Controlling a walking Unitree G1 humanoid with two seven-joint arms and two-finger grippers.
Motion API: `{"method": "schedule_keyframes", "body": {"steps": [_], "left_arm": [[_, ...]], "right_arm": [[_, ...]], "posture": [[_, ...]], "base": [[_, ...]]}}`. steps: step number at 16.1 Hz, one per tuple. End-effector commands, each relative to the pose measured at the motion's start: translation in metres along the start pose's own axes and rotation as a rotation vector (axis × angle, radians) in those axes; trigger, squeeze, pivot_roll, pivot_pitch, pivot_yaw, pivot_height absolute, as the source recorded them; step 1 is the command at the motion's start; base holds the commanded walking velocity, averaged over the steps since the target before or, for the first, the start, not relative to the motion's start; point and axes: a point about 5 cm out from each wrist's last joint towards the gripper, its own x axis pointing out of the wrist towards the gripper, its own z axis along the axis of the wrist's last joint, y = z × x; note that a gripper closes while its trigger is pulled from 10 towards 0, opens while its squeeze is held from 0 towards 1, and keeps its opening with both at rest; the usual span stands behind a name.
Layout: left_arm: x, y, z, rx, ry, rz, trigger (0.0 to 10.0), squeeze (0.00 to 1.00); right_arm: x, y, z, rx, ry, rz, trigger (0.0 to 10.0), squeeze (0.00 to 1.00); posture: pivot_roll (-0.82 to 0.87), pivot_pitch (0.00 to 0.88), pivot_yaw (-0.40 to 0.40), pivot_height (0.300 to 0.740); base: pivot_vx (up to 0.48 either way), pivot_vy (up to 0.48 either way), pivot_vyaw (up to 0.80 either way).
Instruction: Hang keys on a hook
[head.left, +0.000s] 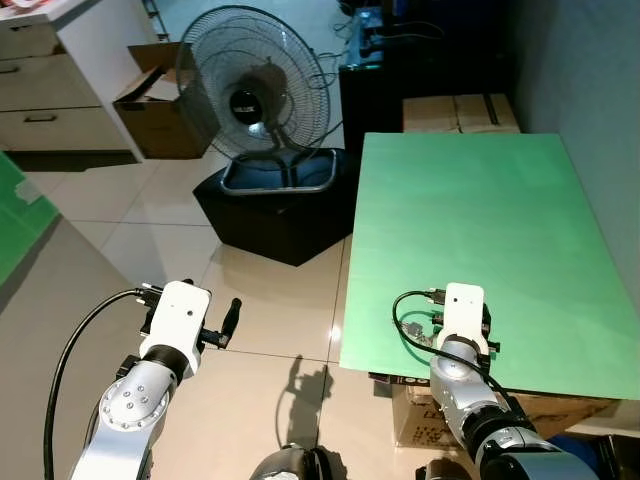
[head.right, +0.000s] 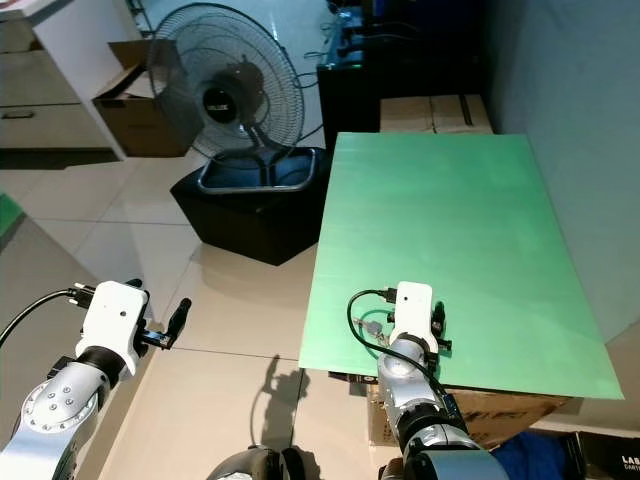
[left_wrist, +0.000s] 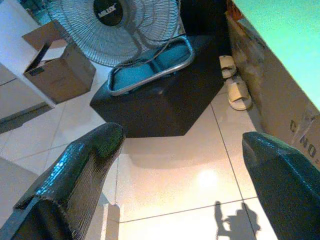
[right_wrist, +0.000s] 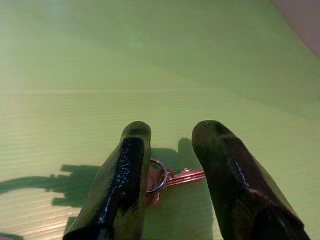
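We find the right gripper (right_wrist: 170, 145) over the green table (head.left: 480, 220), jaws narrowly parted above the keys (right_wrist: 167, 177); we advise closing squarely on the ring.

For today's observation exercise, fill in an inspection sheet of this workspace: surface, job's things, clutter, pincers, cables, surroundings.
Surface: green table top, bare apart from the keys.
Job's things: keys on a ring lie flat on the table; hook: nothing seen.
Clutter: nothing seen on the table.
Pincers: right pincer open, hovering over the table; left pincer open over the floor.
Cables: black cable loops at the right wrist.
Surroundings: standing fan, cardboard box, sandals.
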Motion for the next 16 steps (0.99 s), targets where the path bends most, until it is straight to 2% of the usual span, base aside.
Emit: {"method": "schedule_keyframes", "body": {"steps": [1, 9, 11, 12, 16], "left_arm": [[-0.003, 0.003, 0.0, 0.015, 0.009, 0.001, 10.0, 0.0], [-0.008, 0.007, 0.002, 0.032, 0.018, -0.008, 10.0, 0.0], [-0.009, 0.007, 0.002, 0.033, 0.017, -0.008, 10.0, 0.0], [-0.008, 0.008, 0.003, 0.033, 0.016, -0.006, 10.0, 0.0], [-0.007, 0.007, 0.005, 0.032, 0.015, -0.011, 10.0, 0.0]], "right_arm": [[-0.004, 0.003, -0.005, -0.013, 0.009, 0.003, 10.0, 0.0], [-0.003, -0.005, -0.015, -0.03, 0.05, -0.029, 10.0, 0.0], [-0.003, -0.007, -0.017, -0.019, 0.069, -0.028, 5.1, 0.0], [-0.003, -0.007, -0.018, -0.009, 0.079, -0.028, 0.0, 0.0], [-0.004, -0.007, -0.021, 0.027, 0.095, -0.024, 0.0, 0.0]], "posture": [[-0.06, 0.116, 0.173, 0.713], [-0.05, 0.151, 0.189, 0.713], [-0.05, 0.153, 0.188, 0.713], [-0.04, 0.155, 0.187, 0.713], [-0.05, 0.167, 0.192, 0.713]], "base": [[0.0, 0.0, 0.0], [0.0, 0.0, 0.0], [0.0, 0.0, 0.0], [0.0, 0.0, 0.0], [0.0, 0.0, 0.0]]}}
